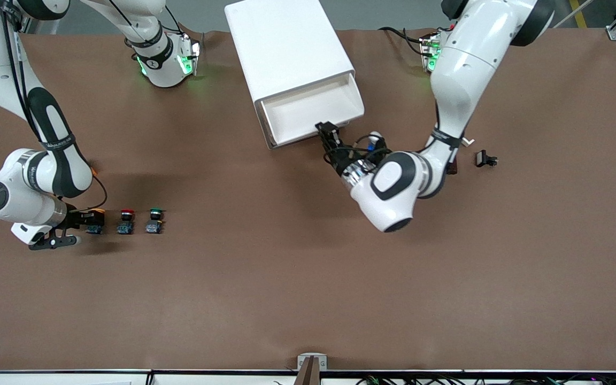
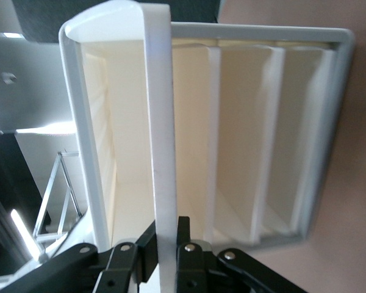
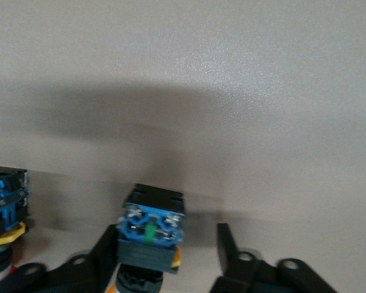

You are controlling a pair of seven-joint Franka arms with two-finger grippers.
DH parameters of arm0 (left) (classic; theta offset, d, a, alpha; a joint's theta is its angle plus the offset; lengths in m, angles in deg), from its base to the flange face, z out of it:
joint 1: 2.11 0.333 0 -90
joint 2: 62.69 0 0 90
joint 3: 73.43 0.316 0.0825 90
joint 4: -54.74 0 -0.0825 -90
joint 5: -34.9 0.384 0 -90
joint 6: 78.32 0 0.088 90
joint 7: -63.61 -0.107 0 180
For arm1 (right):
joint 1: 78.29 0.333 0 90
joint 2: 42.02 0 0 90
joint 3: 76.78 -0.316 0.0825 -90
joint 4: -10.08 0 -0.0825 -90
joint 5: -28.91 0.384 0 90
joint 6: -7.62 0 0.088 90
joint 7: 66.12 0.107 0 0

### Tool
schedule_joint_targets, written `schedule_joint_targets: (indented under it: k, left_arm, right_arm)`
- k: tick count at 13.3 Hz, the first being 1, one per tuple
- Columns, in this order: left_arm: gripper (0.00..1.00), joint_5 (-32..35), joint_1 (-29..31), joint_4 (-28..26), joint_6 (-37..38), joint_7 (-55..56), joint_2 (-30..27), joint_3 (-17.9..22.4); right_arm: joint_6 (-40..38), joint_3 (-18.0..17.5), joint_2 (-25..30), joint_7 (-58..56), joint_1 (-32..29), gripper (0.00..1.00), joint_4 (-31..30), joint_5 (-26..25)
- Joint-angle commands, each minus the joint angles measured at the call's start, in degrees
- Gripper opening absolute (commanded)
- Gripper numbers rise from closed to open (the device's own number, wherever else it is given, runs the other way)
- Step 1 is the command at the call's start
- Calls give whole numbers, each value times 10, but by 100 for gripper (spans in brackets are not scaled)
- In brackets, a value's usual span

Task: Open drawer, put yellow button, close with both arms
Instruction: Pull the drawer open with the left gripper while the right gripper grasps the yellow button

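still risky: left tool [image 2: 168, 247] clenched on the drawer [image 1: 308, 115] front strip, right tool [image 3: 168, 256] half-closed astride the yellow button [image 3: 151, 231], liable to tip it.

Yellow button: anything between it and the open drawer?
The red and green buttons are on the table between them. The yellow button sits between the right hand's fingers at the right arm's end. The drawer is pulled out, tray bare, but the left hand is clamped on its front strip.
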Motion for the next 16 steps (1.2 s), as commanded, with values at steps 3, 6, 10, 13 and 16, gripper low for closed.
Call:
schedule_joint_targets:
  k: [3,6,10,13,16]
  left_arm:
    - [0,-4,11,43,-18,1,4,64]
    - [0,-4,22,44,-38,-1,3,67]
    - [89,-4,22,43,-52,-2,1,67]
    - [100,-3,33,45,-52,-4,-1,67]
    - [100,2,45,69,-51,-21,-3,76]
  right_arm:
    - [0,-7,1,16,-1,17,-1,9]
    - [-2,-7,13,21,4,12,1,9]
    - [-131,-8,92,85,28,14,7,11]
    - [-219,-8,158,129,57,15,8,11]
    - [-309,-8,224,218,103,14,10,11]
